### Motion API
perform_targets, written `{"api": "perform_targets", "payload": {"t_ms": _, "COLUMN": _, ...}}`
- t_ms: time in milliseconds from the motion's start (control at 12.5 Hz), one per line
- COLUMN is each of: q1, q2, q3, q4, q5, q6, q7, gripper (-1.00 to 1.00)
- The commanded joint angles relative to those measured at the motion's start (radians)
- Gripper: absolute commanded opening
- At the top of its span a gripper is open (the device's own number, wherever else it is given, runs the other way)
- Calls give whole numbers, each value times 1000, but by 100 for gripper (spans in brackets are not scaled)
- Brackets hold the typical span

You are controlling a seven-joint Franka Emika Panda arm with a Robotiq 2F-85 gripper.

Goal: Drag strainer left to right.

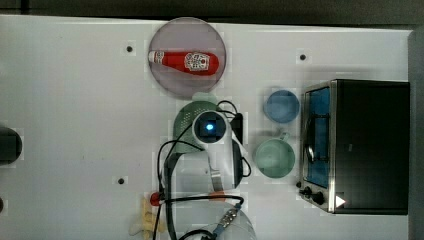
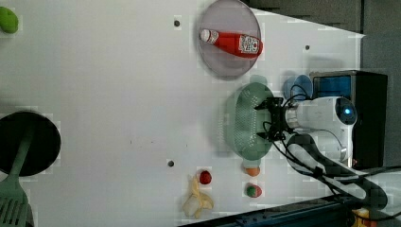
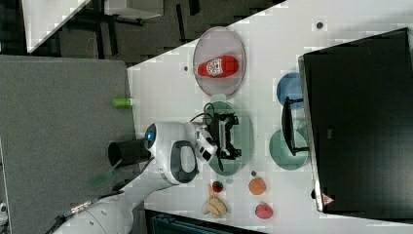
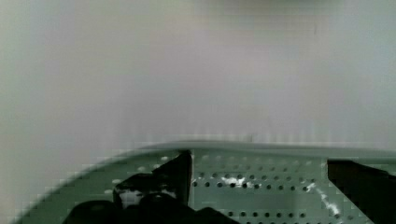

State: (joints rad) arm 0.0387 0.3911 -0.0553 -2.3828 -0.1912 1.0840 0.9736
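Observation:
The strainer is a pale mint-green oval colander with a perforated bowl. It lies on the white table just below the plate in the left view, and its bowl also shows in the right view. In the top view its left part sticks out from under the arm's white wrist. My gripper is open and hangs over the bowl, fingers spread wide. In the wrist view the gripper has the dotted strainer wall between its black fingers. I cannot tell if they touch it.
A ketchup bottle lies on a grey plate beyond the strainer. A blue cup, a smooth mint cup and a black toaster oven stand at the top view's right. Small fruits and a banana lie near the arm's base.

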Motion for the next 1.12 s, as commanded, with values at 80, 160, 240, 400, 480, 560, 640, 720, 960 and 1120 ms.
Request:
{"api": "perform_targets", "payload": {"t_ms": 80, "q1": -18, "q2": -14, "q3": -49, "q4": -9, "q5": 23, "q6": 3, "q7": -110, "gripper": 100}}
{"api": "perform_targets", "payload": {"t_ms": 160, "q1": -18, "q2": -15, "q3": -69, "q4": -9, "q5": 23, "q6": 3, "q7": -112, "gripper": 100}}
{"api": "perform_targets", "payload": {"t_ms": 240, "q1": -19, "q2": -15, "q3": -85, "q4": -8, "q5": 23, "q6": 4, "q7": -117, "gripper": 100}}
{"api": "perform_targets", "payload": {"t_ms": 400, "q1": -19, "q2": -14, "q3": -112, "q4": -8, "q5": 23, "q6": 15, "q7": -150, "gripper": 100}}
{"api": "perform_targets", "payload": {"t_ms": 480, "q1": -20, "q2": -14, "q3": -125, "q4": -8, "q5": 23, "q6": 17, "q7": -163, "gripper": 100}}
{"api": "perform_targets", "payload": {"t_ms": 560, "q1": -20, "q2": -14, "q3": -134, "q4": -8, "q5": 23, "q6": 17, "q7": -170, "gripper": 100}}
{"api": "perform_targets", "payload": {"t_ms": 640, "q1": -20, "q2": -16, "q3": -135, "q4": -7, "q5": 23, "q6": 19, "q7": -177, "gripper": 100}}
{"api": "perform_targets", "payload": {"t_ms": 720, "q1": -20, "q2": -24, "q3": -132, "q4": -5, "q5": 23, "q6": 19, "q7": -199, "gripper": 100}}
{"api": "perform_targets", "payload": {"t_ms": 960, "q1": -20, "q2": -114, "q3": -104, "q4": -4, "q5": 25, "q6": -7, "q7": -424, "gripper": 100}}
{"api": "perform_targets", "payload": {"t_ms": 1120, "q1": -19, "q2": -222, "q3": -84, "q4": 6, "q5": 31, "q6": -82, "q7": -583, "gripper": 100}}
